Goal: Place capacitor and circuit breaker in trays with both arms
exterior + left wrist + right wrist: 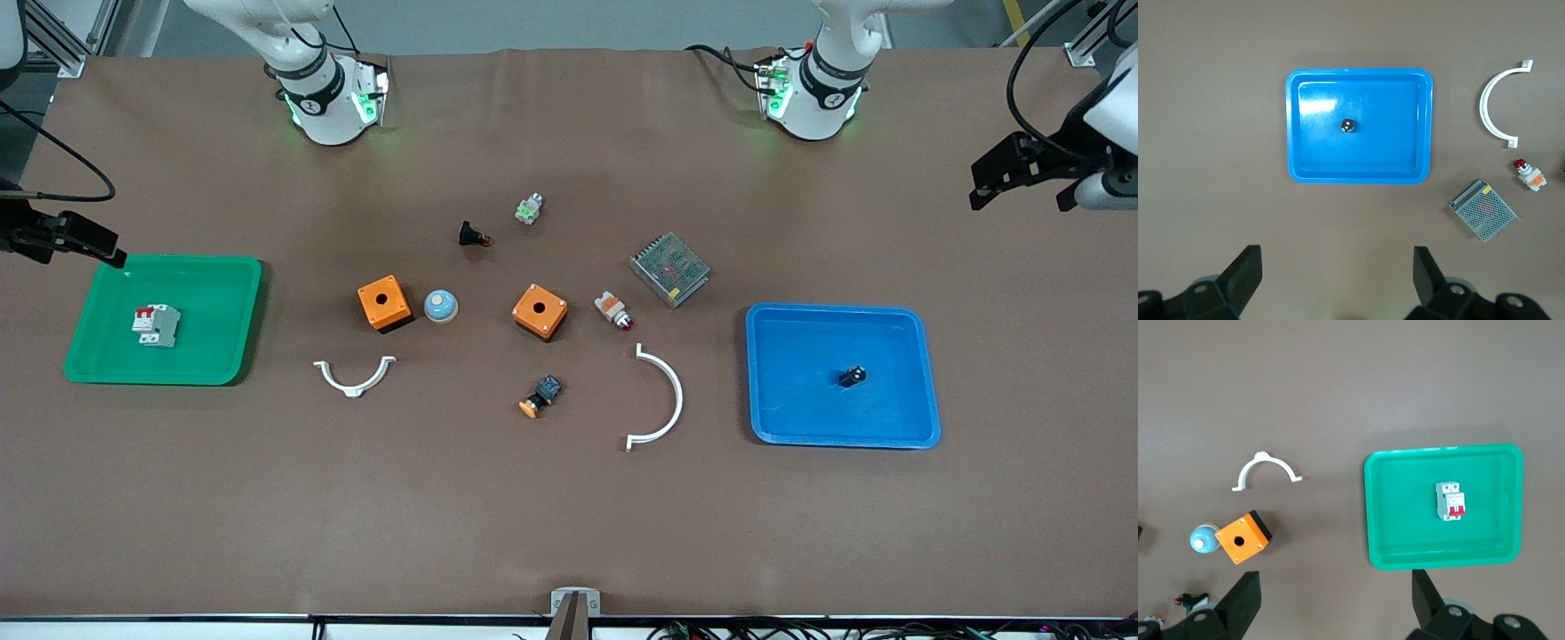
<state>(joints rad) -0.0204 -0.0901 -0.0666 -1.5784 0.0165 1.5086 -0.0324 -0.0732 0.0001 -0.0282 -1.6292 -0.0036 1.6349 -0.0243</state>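
The capacitor (852, 377), a tiny black cylinder, lies in the blue tray (773, 418). It also shows in the left wrist view (1348, 125), in the tray (1311, 160). The circuit breaker (156, 324), white-grey with red levers, lies in the green tray (222, 356). It also shows in the right wrist view (1450, 501), in the tray (1391, 540). My left gripper (1019, 184) (1336, 260) is open and empty, high over the table's left-arm end. My right gripper (67, 244) (1335, 581) is open and empty, high over the right-arm end beside the green tray.
Between the trays lie two orange boxes (384, 302) (540, 311), a blue dome button (440, 306), a black part with a red tip (474, 236), a mesh-covered metal box (669, 268), a white-orange part (613, 309), an orange-capped button (540, 396) and two white curved clips (354, 375) (662, 400).
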